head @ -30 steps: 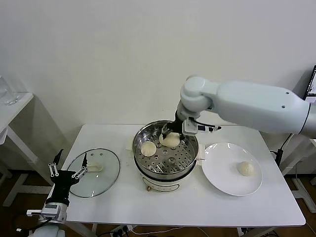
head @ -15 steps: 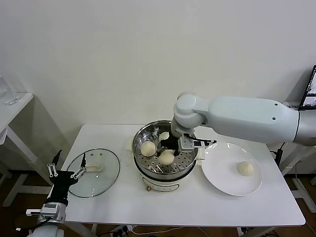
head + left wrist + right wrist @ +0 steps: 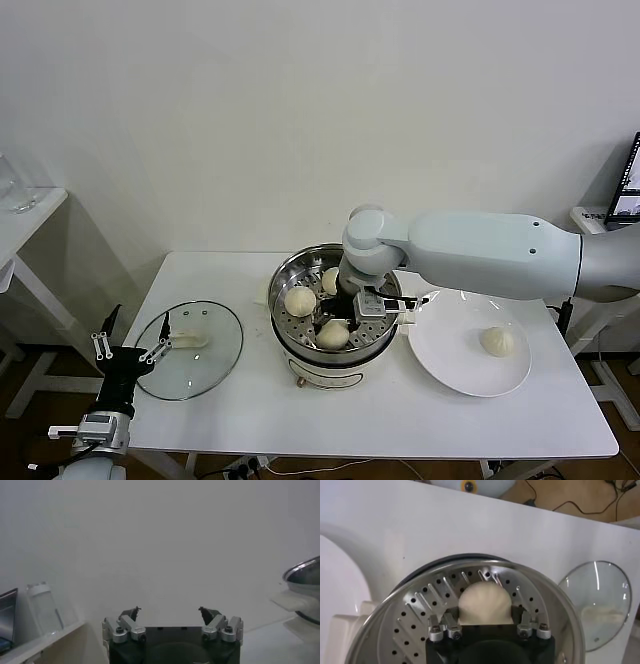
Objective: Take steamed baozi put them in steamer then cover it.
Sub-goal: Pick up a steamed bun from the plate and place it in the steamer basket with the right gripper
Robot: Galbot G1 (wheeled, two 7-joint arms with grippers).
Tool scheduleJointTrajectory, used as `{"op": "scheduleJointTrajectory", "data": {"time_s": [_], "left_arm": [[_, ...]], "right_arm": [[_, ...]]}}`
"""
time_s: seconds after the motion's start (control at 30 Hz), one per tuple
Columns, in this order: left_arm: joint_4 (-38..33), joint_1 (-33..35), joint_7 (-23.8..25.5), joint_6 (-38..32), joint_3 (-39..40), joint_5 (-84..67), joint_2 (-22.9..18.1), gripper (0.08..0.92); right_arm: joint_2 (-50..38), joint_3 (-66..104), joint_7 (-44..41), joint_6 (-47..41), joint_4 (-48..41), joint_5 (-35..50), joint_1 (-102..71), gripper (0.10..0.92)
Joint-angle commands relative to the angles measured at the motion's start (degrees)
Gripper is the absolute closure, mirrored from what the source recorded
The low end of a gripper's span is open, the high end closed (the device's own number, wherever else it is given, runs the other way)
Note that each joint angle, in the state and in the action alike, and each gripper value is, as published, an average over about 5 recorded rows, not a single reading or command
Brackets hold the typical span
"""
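The right gripper (image 3: pixel 340 322) is down inside the shiny round metal steamer (image 3: pixel 290 272), clamped on a small white dough bun (image 3: pixel 333 333). Two more buns sit beside it. One bun (image 3: pixel 497 341) waits on the flat white plate (image 3: pixel 450 375). The round glass lid (image 3: pixel 190 362) lies on the white table (image 3: pixel 400 420). The left gripper (image 3: pixel 125 355) hangs apart, off the table's edge.

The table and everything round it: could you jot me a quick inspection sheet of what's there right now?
Surface: white table.
Job's things: steamer holds three baozi; the front one is gripped. A fourth sits on the plate. Glass lid lies flat, left.
Clutter: nothing seen.
Grippers: right gripper in the steamer, shut on a bun; left gripper open, parked low left.
Cables: on the floor.
Surroundings: white wall, side table with jar.
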Motion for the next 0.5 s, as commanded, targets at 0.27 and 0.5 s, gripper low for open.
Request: {"op": "scheduleJointTrajectory", "data": {"time_s": [0.27, 0.5], "left_arm": [[-0.4, 0.0, -0.1, 0.2, 0.5, -0.1, -0.1, 0.177], [-0.9, 0.4, -0.1, 0.2, 0.9, 0.1, -0.1, 0.177]], "right_arm": [[-2.3, -0.2, -2.6, -1.5, 0.5, 3.7, 1.1, 0.215], [-9.8, 5.5, -5.0, -2.2, -1.7, 9.7, 6.8, 0.203]]}}
